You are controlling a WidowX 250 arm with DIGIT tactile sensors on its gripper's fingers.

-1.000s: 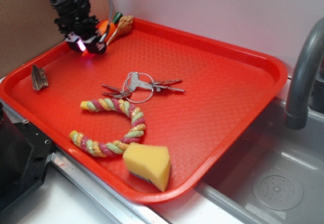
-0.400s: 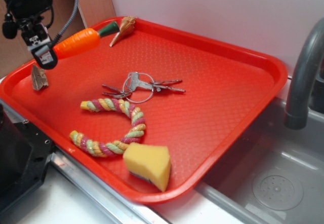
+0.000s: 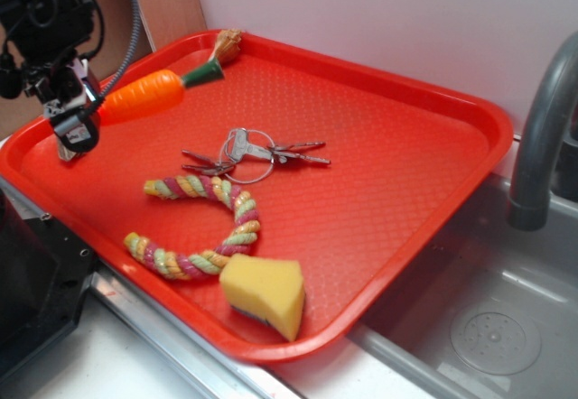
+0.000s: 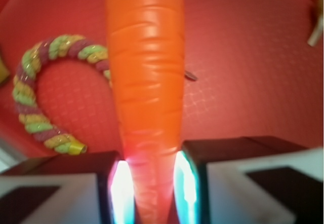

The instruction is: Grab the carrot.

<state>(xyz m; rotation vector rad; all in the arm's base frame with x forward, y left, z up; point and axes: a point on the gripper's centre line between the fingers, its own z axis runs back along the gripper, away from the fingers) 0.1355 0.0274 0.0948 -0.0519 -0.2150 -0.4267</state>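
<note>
While raised over tray (image 3: 433, 92), hand (image 3: 79, 121) clamps carrot (image 3: 144, 97)

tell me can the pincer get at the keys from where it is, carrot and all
Probably not yet: the pincer is shut on the carrot, which fills its jaws. The keys lie uncovered on the tray, so the path looks free.

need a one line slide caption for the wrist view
Gripper pinching the narrow end of the orange carrot, held above the red tray and the rope toy.
</note>
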